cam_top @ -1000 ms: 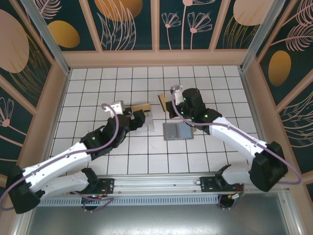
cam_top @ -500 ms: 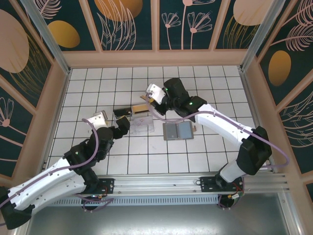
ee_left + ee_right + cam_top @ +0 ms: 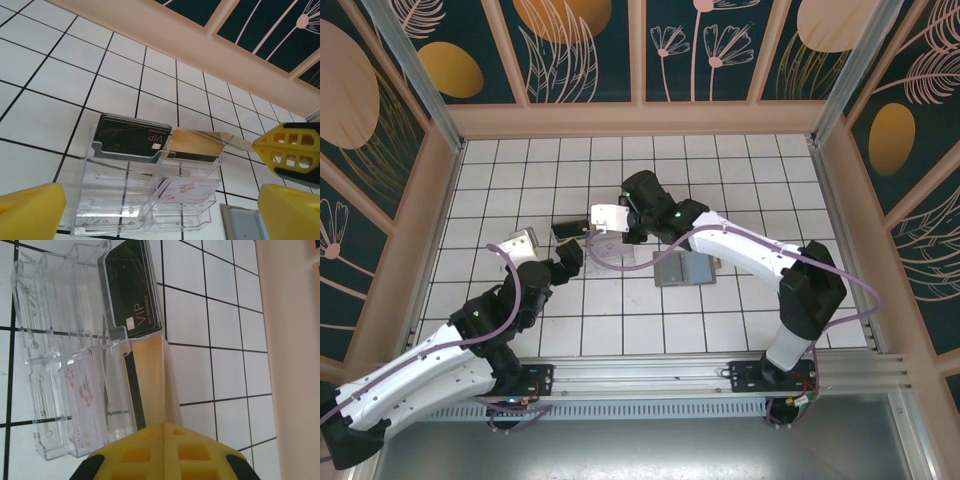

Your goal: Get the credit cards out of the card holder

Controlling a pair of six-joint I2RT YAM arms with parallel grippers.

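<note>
Between the right gripper's [image 3: 164, 432] clamped fingers, the gold card [image 3: 150, 380] may drag the card holder [image 3: 55, 330] along while the left gripper [image 3: 162, 210], fingers apart, braces nothing.

Overhead view looks down; both wrist views closely share the card holder [image 3: 125, 200].

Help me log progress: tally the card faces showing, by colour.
Black card: 1
Gold card: 1
Patterned white card: 1
Grey cards: 0
Total: 3
</note>
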